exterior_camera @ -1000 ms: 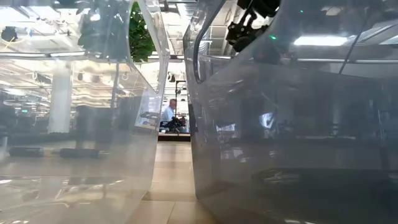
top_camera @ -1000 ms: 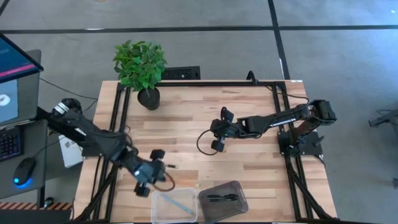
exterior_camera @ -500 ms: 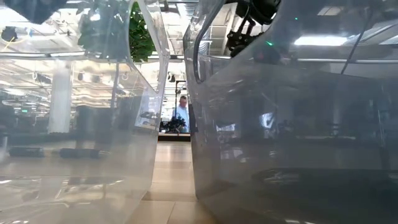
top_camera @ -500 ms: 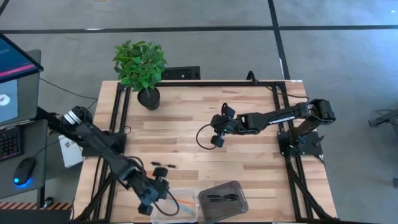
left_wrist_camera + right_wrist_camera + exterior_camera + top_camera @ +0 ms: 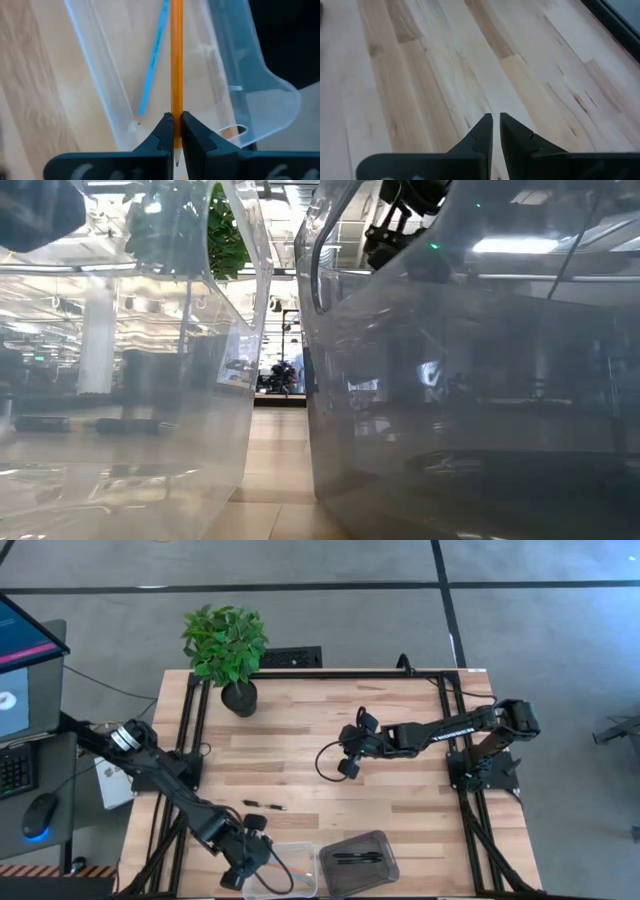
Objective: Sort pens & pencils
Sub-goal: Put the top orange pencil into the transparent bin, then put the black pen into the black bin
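orange pencil [image 5: 176,60] is clamped in left tool [image 5: 176,131], held over clear tray [image 5: 260,100] beside blue pencil [image 5: 152,60]; right tool [image 5: 495,125] is slightly open and empty above surface [image 5: 420,75].

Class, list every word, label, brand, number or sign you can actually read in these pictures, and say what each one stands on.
None can be read.
Right arm: pale lettering along its link, too small to read.
Monitor left of the table: bright screen with shapes, no readable text.
Orange pencil in the left gripper: no print visible.
Clear bin: no label.
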